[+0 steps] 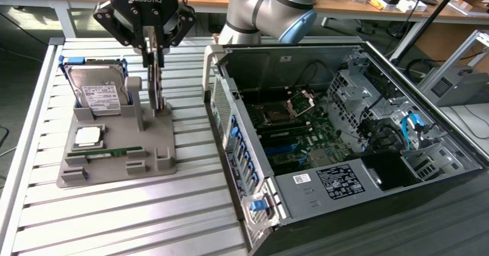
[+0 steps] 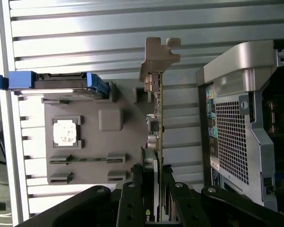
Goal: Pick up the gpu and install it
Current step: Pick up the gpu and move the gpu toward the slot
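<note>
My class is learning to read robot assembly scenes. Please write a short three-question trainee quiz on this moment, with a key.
1. True or false: the end effector grips the gpu, and the card stands on edge.
2. Which part with blue side rails sits in the grey holder? A) hard drive B) cooling fan C) power supply
3. Fill in: the computer case lies with its side ____, so the motherboard shows.

Key: 1 true; 2 A; 3 open.
</note>
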{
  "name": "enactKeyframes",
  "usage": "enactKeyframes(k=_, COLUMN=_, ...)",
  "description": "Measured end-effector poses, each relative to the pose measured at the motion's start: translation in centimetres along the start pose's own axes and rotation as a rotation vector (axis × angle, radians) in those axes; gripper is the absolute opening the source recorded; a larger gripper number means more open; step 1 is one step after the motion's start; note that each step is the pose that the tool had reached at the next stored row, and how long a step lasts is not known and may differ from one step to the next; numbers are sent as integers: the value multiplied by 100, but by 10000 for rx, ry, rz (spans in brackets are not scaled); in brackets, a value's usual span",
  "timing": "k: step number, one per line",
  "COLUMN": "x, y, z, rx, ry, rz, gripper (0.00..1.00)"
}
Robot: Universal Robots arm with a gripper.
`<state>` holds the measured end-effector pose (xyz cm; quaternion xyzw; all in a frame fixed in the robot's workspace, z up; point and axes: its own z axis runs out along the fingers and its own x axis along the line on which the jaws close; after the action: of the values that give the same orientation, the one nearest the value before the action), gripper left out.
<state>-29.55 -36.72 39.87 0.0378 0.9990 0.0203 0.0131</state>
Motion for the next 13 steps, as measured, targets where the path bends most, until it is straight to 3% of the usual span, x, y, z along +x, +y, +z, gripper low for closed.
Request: enactKeyframes(k=13, x=-2, y=3, z=-71, rx=0, ry=0, rz=0, gripper=27)
